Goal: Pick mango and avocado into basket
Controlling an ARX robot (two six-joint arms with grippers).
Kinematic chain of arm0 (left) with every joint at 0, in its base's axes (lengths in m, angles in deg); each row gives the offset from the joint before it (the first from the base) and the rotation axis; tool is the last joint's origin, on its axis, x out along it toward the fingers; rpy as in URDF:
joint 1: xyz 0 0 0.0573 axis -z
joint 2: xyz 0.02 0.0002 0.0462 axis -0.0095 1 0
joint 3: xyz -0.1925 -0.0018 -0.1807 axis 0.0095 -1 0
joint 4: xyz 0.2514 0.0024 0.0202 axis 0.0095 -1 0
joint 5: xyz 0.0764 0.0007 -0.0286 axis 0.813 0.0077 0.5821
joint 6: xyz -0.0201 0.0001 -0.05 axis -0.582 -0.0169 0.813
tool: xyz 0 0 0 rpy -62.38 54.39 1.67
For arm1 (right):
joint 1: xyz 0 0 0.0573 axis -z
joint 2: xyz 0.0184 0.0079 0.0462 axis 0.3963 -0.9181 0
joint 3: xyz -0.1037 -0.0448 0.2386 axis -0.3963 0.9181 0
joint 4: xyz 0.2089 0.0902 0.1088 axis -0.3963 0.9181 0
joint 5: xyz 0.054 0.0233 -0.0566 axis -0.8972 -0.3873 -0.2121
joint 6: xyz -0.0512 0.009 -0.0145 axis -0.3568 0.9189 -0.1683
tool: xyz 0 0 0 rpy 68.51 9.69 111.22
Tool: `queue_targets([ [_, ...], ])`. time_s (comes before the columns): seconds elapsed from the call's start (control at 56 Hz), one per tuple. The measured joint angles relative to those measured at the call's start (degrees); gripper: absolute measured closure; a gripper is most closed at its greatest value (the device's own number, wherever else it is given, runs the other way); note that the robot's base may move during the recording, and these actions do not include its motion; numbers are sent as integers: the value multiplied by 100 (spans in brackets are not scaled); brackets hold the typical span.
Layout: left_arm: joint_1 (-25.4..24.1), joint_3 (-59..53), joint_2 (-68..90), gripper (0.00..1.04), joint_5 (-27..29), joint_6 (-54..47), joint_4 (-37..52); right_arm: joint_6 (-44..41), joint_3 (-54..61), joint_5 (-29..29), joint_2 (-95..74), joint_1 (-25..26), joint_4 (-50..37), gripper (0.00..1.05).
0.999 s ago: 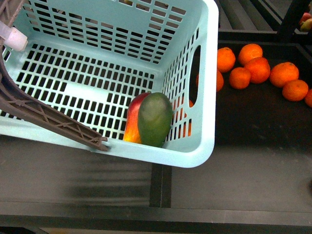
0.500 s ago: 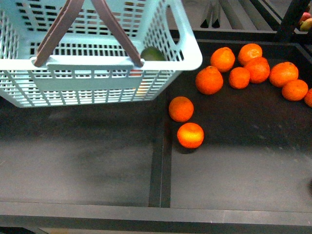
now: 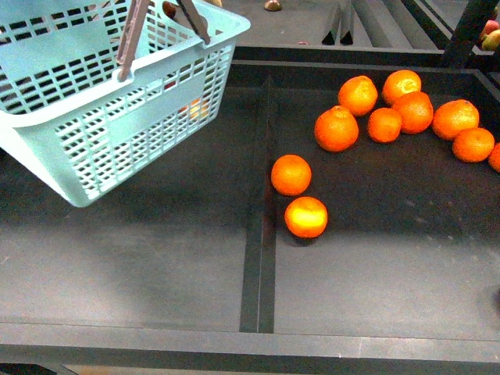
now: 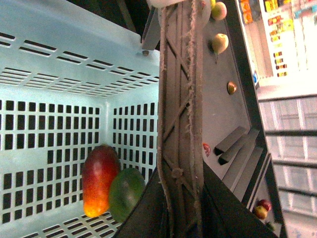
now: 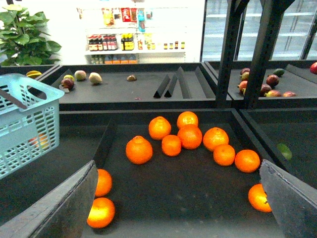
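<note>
— Where's the basket (image 3: 117,101)?

— Up off the dark shelf (image 3: 156,266), tilted, at the far left of the front view. Hanging by its brown handles (image 3: 133,39), which run out of the top of the picture.

— And the fruit?

— Both inside. Seen from the left wrist: mango (image 4: 99,181) and avocado (image 4: 126,194) lying side by side, touching, tucked into a corner of the slotted floor. Red on the mango's upper part, orange-yellow at the lower end. Only a faint orange patch through the slots from the front.

— Left claw?

— Dark fingers at the bottom of its view. The handle (image 4: 181,124) running close past the wrist camera, fruit well below it. Clamped on the handle.

— Right claw (image 5: 178,208)?

— Spread wide, pinching nothing. Two dark fingers (image 5: 59,208) at the edges of its own view, over the compartment to the right of the divider, well apart from the basket.

— Anything else around?

— Tangerines (image 3: 383,117) clustered at the far right of the shelf, two more (image 3: 297,195) lying near the divider (image 3: 258,258). More fruit on the shelves behind.
</note>
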Motion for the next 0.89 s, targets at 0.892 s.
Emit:
queue_targets([
  [0.892, -407, -448, 1191, 84, 723, 2057, 1134, 0, 0, 0, 0, 0, 0, 8],
])
